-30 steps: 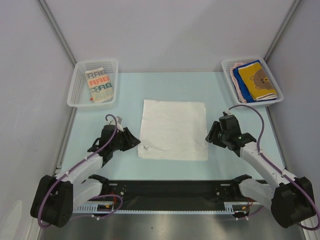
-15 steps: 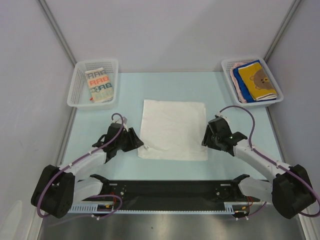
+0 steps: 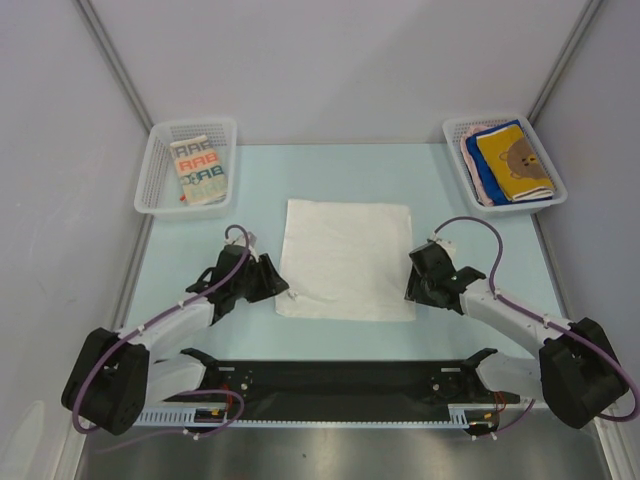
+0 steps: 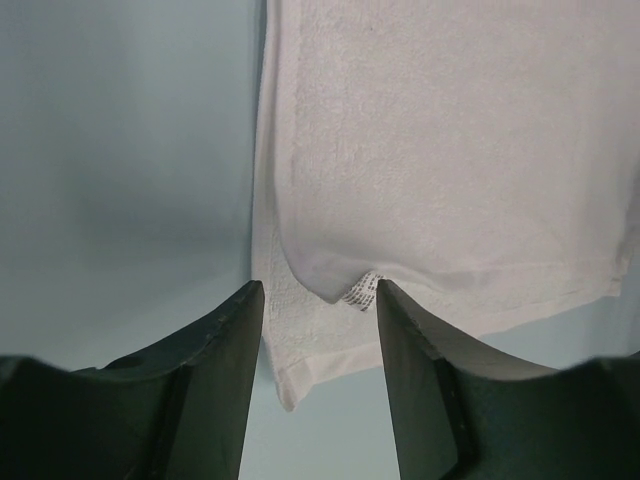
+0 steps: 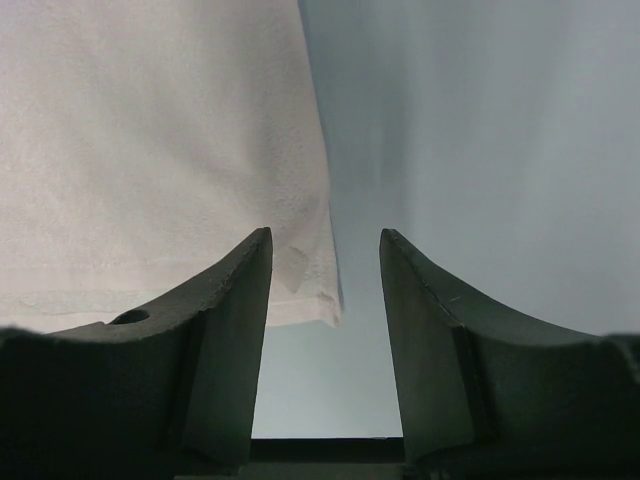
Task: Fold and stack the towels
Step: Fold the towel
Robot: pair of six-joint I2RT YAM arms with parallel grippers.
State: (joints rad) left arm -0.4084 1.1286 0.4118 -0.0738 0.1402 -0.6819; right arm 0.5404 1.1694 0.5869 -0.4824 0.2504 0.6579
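Your right arm closes in from a second ago: your left gripper (image 3: 277, 287) now sits at the near-left corner of the white towel (image 3: 345, 255), your right gripper (image 3: 413, 284) at the near-right one. Each has its fingers apart with nothing clamped, a corner lying between them. They look placed to pinch both near corners at once and carry that edge to the far side for a first fold.

The white towel lies flat on the table (image 3: 250, 190), midway between two baskets. The left basket (image 3: 150, 175) holds the lettered towel (image 3: 200, 170); the right basket (image 3: 452, 128) holds the bear towel (image 3: 515, 160) on a blue towel (image 3: 475, 158).

From above, the two corners look different. Your left wrist view shows how: that corner is doubled over on itself, with a label (image 4: 360, 293) peeping from under the flap. Your right wrist view shows a plain, flat corner. Only the top view takes in the baskets.
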